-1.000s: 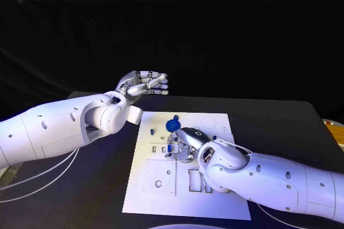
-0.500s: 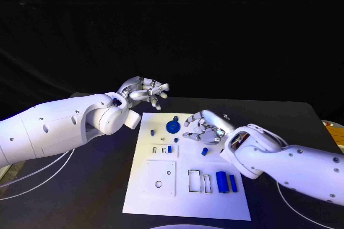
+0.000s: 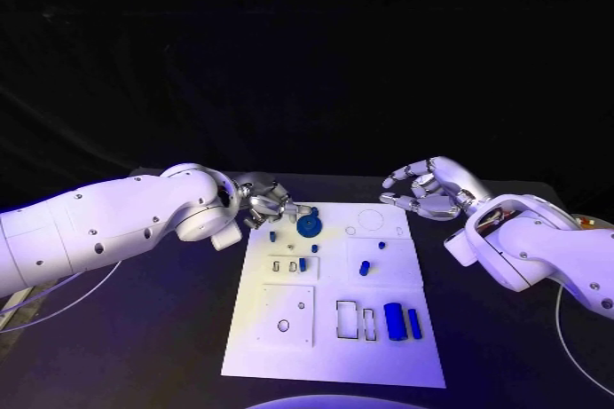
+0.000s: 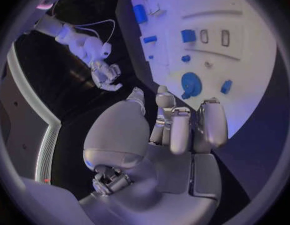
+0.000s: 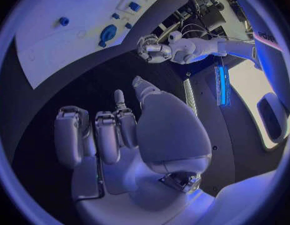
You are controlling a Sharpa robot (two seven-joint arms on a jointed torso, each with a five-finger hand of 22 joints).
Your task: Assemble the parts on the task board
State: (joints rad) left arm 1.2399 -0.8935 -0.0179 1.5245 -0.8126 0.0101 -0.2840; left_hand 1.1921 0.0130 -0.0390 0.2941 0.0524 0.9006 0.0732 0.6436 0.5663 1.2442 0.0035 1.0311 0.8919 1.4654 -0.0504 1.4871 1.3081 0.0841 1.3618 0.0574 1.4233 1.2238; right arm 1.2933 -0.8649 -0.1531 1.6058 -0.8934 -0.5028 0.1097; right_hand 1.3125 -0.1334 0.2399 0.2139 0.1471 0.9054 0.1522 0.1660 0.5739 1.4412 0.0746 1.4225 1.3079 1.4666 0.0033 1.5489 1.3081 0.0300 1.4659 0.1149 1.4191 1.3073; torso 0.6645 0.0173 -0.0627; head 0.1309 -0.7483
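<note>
The left hand (image 3: 265, 199) is seen at the far left corner of the task board (image 3: 288, 342), its fingers curled loosely inward with nothing visibly held between them; in the left wrist view the same hand (image 4: 176, 127) is shown with its fingers (image 4: 210, 122) bent side by side over the board's edge, and no part is caught in them. The right hand (image 3: 429, 189) is held above the black table (image 3: 153, 338) just past the board's far right corner, its fingers apart and half curled, and nothing is gripped; in the right wrist view its fingers (image 5: 73, 135) are seen folded forward over bare dark table.

Just beside the left hand a round blue disc (image 3: 309, 224) is found on the board's far part, with a small blue peg (image 3: 272, 236) to its left and another small blue piece (image 3: 315, 247) just below it. Near the board's middle a short blue cylinder (image 3: 364, 268) is laid, and a tiny blue stud (image 3: 381, 245) is set above it. A small blue block (image 3: 302, 264) is set beside the small slots at the left of centre. At the near right, two blue bars (image 3: 402, 323) are stood side by side next to empty rectangular outlines. A circular outline is marked at the far right of the board.

No writing, brand or label can be read on the board, the parts or the arms.
</note>
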